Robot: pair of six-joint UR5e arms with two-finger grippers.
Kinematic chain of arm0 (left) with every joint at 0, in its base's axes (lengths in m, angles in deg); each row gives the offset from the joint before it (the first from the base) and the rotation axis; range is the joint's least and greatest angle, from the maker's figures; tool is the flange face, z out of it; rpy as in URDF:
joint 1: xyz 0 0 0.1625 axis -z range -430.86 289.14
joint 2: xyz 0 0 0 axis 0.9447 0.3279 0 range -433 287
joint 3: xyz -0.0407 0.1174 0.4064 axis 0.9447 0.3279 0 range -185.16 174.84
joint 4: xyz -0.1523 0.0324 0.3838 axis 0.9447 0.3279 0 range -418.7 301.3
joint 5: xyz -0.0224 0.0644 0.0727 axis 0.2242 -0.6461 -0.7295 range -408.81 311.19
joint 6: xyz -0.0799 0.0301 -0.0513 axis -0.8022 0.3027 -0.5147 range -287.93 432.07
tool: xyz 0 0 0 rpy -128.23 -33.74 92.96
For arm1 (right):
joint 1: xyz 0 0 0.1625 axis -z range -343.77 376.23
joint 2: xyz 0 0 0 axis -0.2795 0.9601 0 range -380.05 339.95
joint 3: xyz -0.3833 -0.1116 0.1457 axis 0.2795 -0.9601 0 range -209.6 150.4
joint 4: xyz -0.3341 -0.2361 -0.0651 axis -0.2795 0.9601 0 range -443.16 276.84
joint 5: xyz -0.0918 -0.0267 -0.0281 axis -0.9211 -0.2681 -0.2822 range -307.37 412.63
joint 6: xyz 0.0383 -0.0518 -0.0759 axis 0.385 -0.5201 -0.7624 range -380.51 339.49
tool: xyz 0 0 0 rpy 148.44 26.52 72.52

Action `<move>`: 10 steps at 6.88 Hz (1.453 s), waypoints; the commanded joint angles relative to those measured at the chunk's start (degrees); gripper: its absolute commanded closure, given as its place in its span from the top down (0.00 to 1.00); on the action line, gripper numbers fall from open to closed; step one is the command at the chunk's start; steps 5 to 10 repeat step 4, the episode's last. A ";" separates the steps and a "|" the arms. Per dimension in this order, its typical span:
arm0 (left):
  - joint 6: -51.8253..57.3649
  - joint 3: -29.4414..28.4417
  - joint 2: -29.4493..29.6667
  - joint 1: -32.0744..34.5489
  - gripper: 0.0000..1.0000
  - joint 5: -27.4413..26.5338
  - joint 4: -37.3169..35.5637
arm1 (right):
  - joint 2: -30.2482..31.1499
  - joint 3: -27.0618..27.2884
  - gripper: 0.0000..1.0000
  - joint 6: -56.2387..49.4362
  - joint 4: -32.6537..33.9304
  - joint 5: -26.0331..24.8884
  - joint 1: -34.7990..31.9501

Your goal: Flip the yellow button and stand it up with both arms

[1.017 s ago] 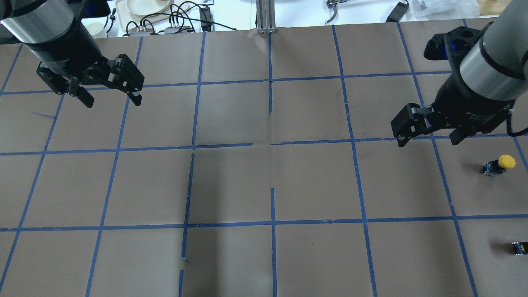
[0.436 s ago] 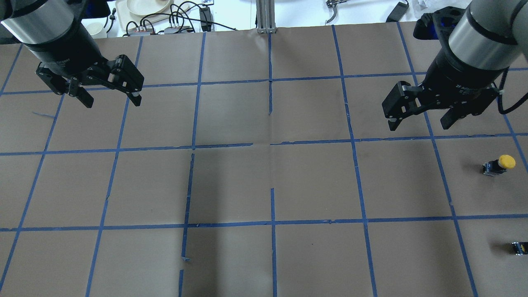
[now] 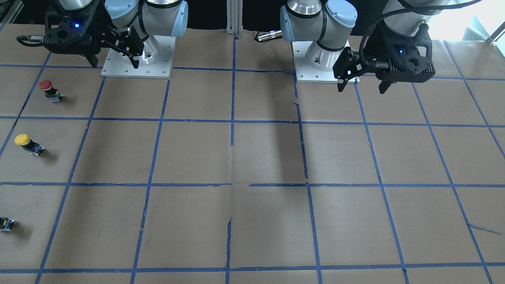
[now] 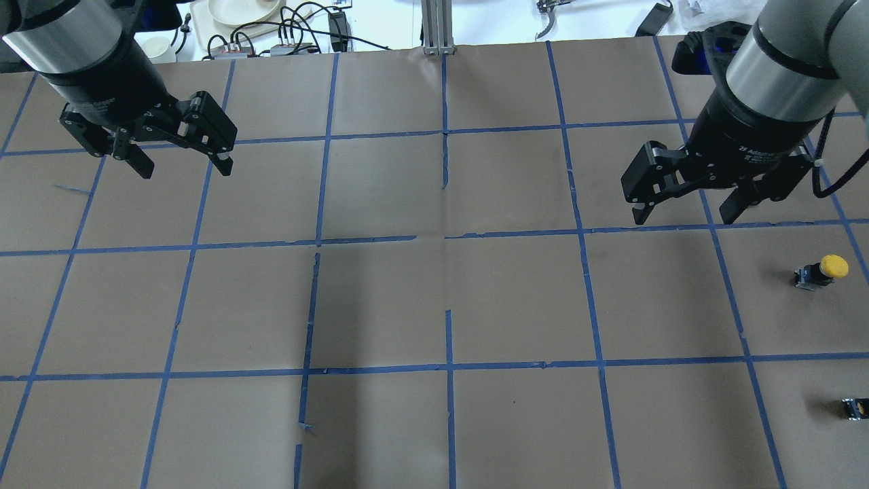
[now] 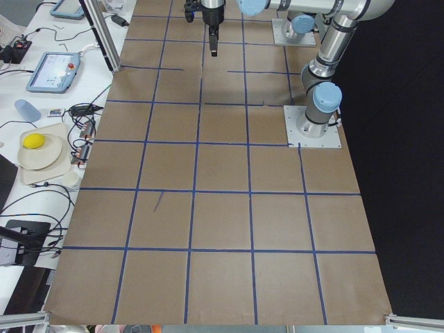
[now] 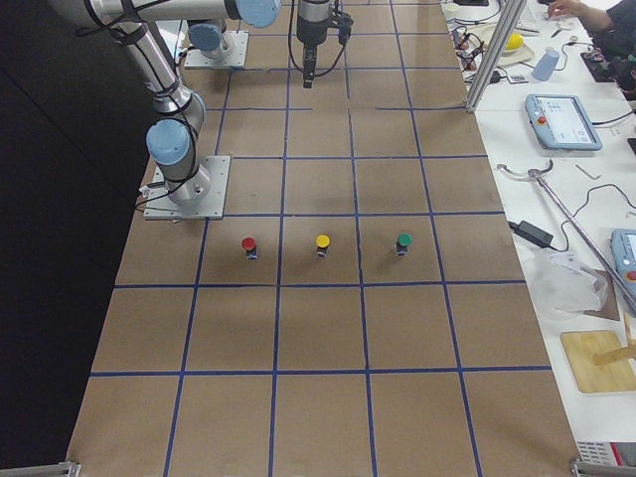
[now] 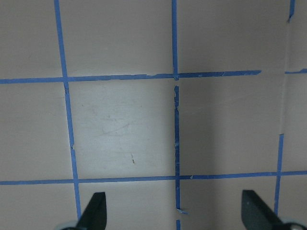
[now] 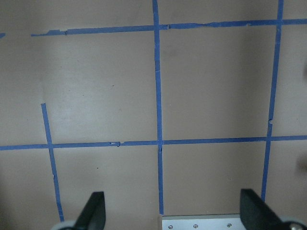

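Yellow button (image 4: 823, 270): on the table (image 4: 434, 299), robot's right side, touched by neither gripper.
Right gripper (image 4: 684, 219): jaws apart, empty, near the button.
Left gripper (image 4: 186, 168): jaws apart, empty, well apart from it.

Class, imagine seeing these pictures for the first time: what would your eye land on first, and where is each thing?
The two black grippers stand out: the left gripper and the right gripper hang open and empty, one over each side of the brown, blue-gridded table. Next comes the bright yellow button well in from the table's edge on the robot's right, with a red button in the neighbouring square.
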 commanded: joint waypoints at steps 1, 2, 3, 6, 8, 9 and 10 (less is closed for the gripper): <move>0.00 -0.03 0.00 0.00 1.00 -0.07 -0.01 | 0.03 0.04 1.00 0.15 0.00 -0.10 -0.10; 0.00 0.15 0.00 0.00 1.00 -0.07 -0.01 | 0.20 0.04 1.00 0.15 -0.09 -0.10 -0.10; 0.00 0.15 0.00 0.00 1.00 -0.07 -0.01 | 0.20 0.04 1.00 0.15 0.00 -0.19 -0.10; 0.00 0.15 0.00 -0.09 1.00 -0.07 -0.01 | 0.47 0.13 1.00 0.15 -0.09 -0.19 -0.10; 0.00 0.15 0.00 -0.09 1.00 -0.07 -0.01 | 0.47 0.13 1.00 0.15 -0.09 -0.19 -0.10; 0.00 0.15 0.00 -0.09 1.00 -0.07 -0.01 | 0.47 0.13 1.00 0.15 -0.09 -0.19 -0.10; 0.00 0.15 0.00 -0.09 1.00 -0.07 -0.01 | 0.47 0.13 1.00 0.15 -0.09 -0.19 -0.10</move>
